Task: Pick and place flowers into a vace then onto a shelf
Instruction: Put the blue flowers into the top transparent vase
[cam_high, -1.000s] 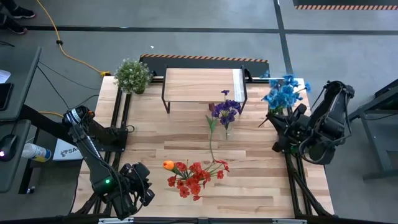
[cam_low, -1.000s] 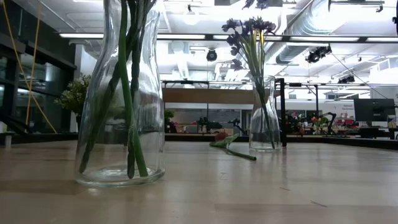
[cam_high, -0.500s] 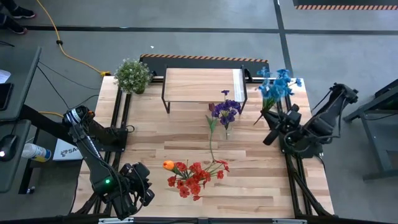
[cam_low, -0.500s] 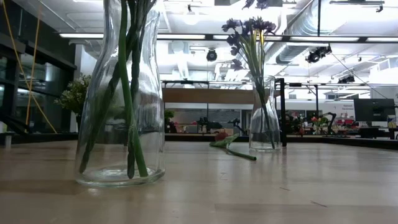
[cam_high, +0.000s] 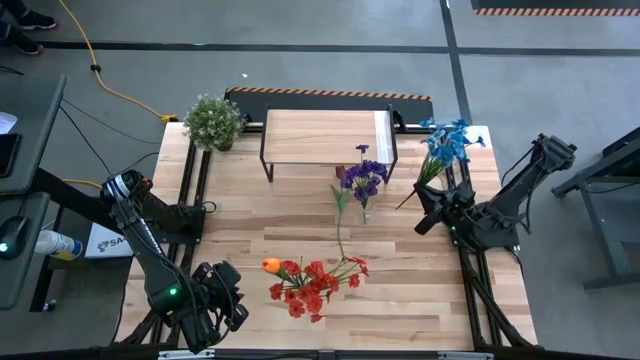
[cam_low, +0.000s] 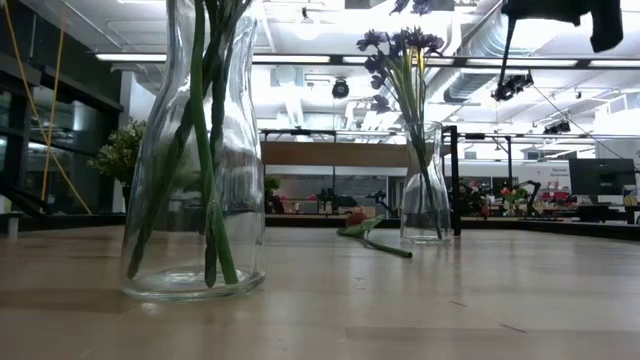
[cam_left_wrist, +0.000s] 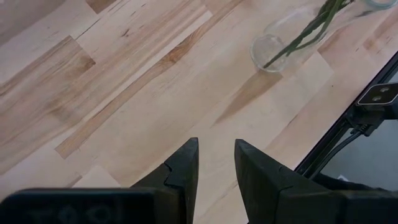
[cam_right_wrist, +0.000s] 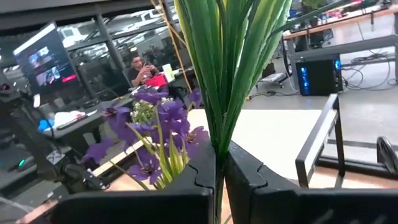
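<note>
1. The right gripper (cam_high: 424, 218), at about three o'clock of the table (cam_high: 250, 225), is clamped tight on the green stems of the blue flowers (cam_high: 446, 138); the blooms point toward one o'clock.
2. The left gripper (cam_left_wrist: 215, 163) waits at seven o'clock, fingers slightly apart, holding nothing.
3. The purple flowers (cam_high: 362, 177) stand in a glass vase (cam_low: 425, 185) near centre, just in front of the shelf (cam_high: 325, 136) at twelve o'clock.
4. The red flowers (cam_high: 310, 284) with an orange bloom (cam_high: 270, 265) fill a second vase (cam_low: 196, 160) at six o'clock.
5. One loose flower (cam_high: 342, 225) lies between the vases.
</note>
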